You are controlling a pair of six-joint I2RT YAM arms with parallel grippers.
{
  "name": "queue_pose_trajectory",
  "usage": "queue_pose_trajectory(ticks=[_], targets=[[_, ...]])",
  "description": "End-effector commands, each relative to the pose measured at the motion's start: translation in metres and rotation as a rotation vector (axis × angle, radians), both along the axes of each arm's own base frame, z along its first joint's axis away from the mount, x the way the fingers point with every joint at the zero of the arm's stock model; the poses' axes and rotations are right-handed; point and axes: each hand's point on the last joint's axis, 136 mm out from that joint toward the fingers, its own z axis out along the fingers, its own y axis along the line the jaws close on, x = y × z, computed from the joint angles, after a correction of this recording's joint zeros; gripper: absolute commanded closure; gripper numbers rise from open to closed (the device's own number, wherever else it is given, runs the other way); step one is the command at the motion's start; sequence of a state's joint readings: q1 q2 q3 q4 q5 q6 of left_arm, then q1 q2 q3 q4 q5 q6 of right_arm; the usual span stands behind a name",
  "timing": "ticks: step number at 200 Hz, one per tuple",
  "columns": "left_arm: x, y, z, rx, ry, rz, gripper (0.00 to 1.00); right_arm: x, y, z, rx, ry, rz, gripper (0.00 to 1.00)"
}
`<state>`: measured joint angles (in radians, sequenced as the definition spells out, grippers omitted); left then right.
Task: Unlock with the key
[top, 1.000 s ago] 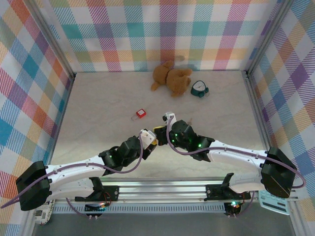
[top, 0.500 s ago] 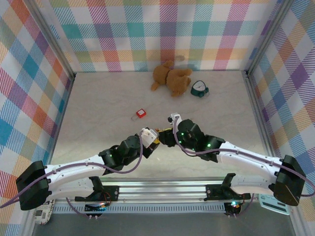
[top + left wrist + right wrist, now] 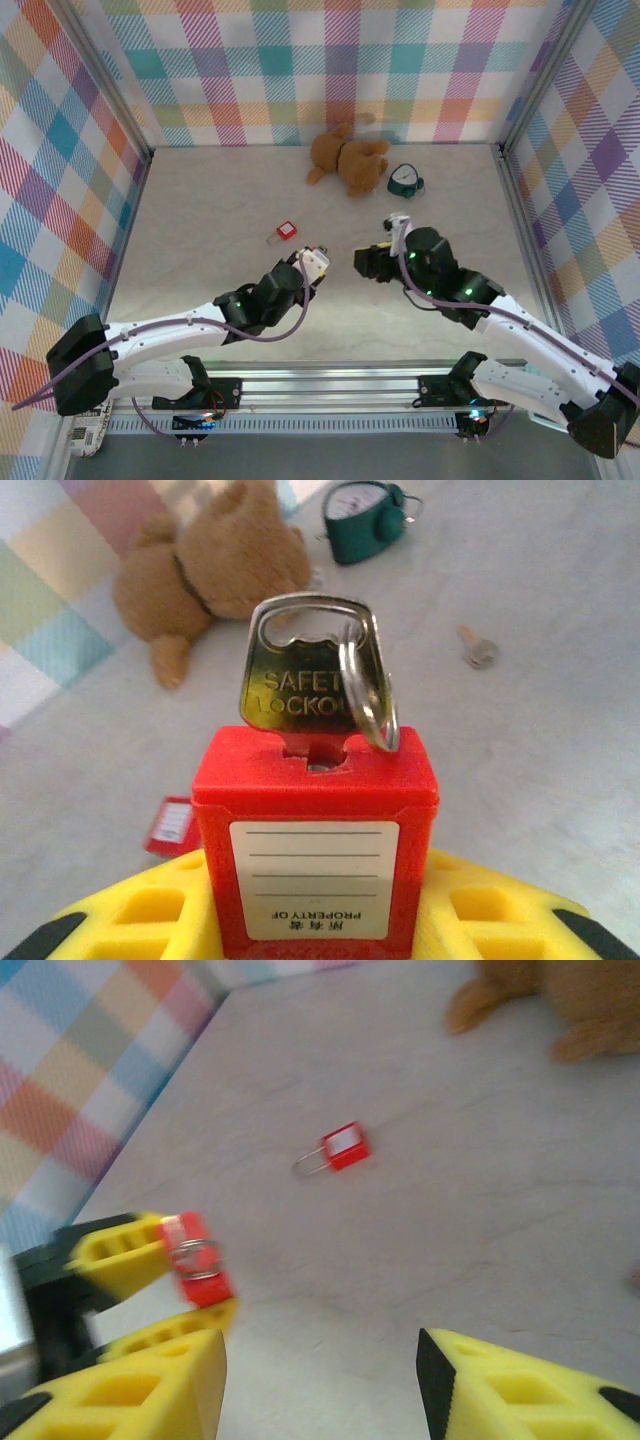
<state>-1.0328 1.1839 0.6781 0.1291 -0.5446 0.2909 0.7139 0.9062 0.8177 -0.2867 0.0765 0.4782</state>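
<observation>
Right gripper (image 3: 366, 262) withdrew rightward, fingers open and empty; key (image 3: 305, 675) sits in red padlock (image 3: 315, 850) clamped by left gripper (image 3: 316, 264); unlock unconfirmed.

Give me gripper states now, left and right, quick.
Left gripper: shut on the red padlock, with the key in its keyhole.
Right gripper: open, holding nothing.

right gripper (image 3: 366, 262): drew away from left gripper (image 3: 320, 258), now farther right of the small red square padlock (image 3: 287, 231) lying on the table (image 3: 200, 220) | its jaws: were closed, now apart | left gripper: moved forward, a little nearer to that padlock
</observation>
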Motion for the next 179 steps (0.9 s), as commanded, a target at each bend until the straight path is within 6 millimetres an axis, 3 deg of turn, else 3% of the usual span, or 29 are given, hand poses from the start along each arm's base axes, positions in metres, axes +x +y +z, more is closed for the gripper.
queue_pose_trajectory(ticks=[1,21,64,86,108,147,164,179], targets=[[0.017,0.007,0.034,0.17,-0.152,0.057,0.83,0.01,-0.023,0.005,0.065,0.046,-0.053,0.45],[0.021,0.002,0.044,0.345,-0.266,0.063,0.83,0.019,-0.03,0.007,0.108,0.068,-0.06,0.44],[0.015,-0.007,0.035,0.656,-0.474,0.059,0.84,0.02,-0.012,0.008,0.127,0.087,0.06,0.43],[0.007,-0.01,0.034,0.688,-0.548,0.051,0.84,0.012,0.001,0.007,0.136,0.102,0.156,0.42],[-0.001,-0.02,0.031,0.716,-0.615,0.027,0.84,0.007,0.011,-0.008,0.138,0.159,0.216,0.45],[-0.01,-0.037,0.013,0.778,-0.727,0.024,0.84,-0.004,0.024,-0.026,0.075,0.201,0.292,0.54],[-0.009,-0.039,-0.006,0.817,-0.7,0.023,0.85,-0.008,0.027,-0.032,0.03,0.204,0.308,0.57],[-0.011,-0.038,-0.012,0.794,-0.685,0.022,0.84,-0.01,0.028,-0.038,-0.002,0.214,0.312,0.57]])
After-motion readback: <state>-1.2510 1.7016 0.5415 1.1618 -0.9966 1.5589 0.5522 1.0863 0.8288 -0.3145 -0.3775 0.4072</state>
